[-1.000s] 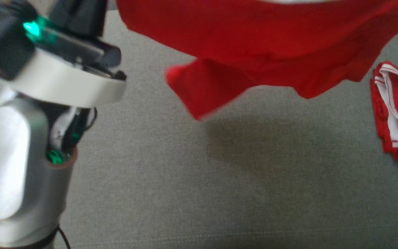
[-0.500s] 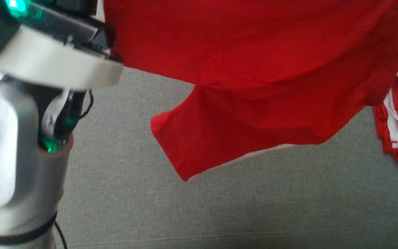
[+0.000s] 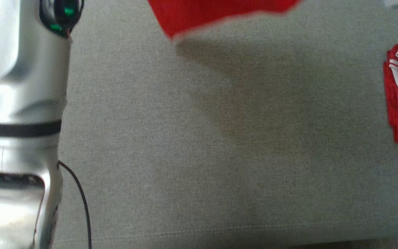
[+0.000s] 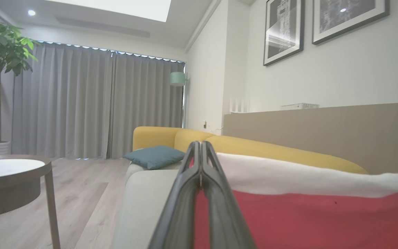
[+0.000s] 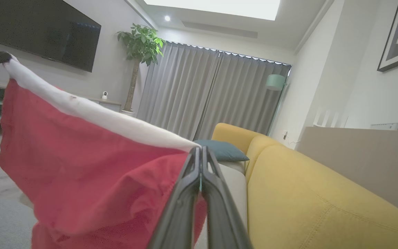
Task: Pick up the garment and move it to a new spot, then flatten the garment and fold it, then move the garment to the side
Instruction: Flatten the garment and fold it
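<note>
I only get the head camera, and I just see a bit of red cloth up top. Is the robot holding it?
Observer: Yes! The left wrist view shows the left claw pinched shut on the garment, at its white edge.
Operator: What about the other claw?
Observer: The right claw is shut on that same white edge, further along.
Operator: Is it all scrunched up?
Observer: No, the garment hangs stretched between both claws, near a yellow sofa.
</note>
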You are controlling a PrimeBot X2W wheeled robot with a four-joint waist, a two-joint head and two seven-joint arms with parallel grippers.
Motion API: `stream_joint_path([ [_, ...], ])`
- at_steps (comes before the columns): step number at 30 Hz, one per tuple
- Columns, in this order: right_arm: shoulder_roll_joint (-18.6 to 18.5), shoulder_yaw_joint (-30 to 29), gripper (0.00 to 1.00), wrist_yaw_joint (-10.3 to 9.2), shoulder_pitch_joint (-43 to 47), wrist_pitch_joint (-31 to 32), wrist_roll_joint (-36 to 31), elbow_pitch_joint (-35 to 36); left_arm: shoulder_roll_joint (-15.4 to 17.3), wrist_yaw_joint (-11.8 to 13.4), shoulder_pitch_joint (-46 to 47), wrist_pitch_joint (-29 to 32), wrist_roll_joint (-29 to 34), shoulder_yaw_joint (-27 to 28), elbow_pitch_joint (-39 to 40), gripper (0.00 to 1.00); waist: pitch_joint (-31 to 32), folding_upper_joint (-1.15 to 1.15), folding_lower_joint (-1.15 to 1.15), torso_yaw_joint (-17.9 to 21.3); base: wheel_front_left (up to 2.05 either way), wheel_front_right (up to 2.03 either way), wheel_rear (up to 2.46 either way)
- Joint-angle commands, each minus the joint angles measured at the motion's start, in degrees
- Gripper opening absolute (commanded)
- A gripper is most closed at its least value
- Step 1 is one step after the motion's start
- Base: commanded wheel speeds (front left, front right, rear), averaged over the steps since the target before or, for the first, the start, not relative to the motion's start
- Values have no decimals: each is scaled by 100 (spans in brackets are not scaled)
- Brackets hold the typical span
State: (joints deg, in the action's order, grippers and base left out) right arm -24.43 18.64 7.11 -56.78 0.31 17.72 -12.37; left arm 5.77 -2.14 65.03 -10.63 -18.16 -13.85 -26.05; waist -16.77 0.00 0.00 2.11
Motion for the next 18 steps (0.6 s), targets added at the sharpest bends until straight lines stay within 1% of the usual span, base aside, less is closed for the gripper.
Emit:
stream_joint_path([
  [1,90,55,0,37,-109,-97,-1,7,170,-28,288,-70,25,179,17,0,-47,0,0,1,0,0,0],
  [4,402,269,0,37,-442,-439,24,-865,66,-106,466,-285,-43,190,-845,0,-206,0,0,-33,0,0,0],
  [6,620,414,0,37,-490,-637,85,-1435,-29,-150,362,-358,-172,231,-1385,0,-308,0,0,-56,0,0,0],
  [7,799,581,0,37,-451,-821,178,-1958,-128,-167,143,-398,-338,293,-1862,0,-433,0,0,-97,0,0,0],
  [11,1046,1004,0,37,-160,-1099,401,-2790,-248,-261,-389,-430,-760,446,-2671,0,-654,0,0,-142,0,0,0],
  [13,1101,1209,0,37,100,-1198,530,-3067,-273,-311,-689,-433,-950,523,-2837,0,-728,0,0,-156,0,0,0],
  [15,1125,1351,0,37,445,-1280,682,-3235,-283,-352,-1062,-434,-1109,600,-2842,0,-757,0,0,-146,0,0,0],
  [18,1088,1480,0,37,962,-1392,871,-3286,-287,-402,-1686,-435,-1284,662,-2577,0,-745,0,0,-94,0,0,0],
])
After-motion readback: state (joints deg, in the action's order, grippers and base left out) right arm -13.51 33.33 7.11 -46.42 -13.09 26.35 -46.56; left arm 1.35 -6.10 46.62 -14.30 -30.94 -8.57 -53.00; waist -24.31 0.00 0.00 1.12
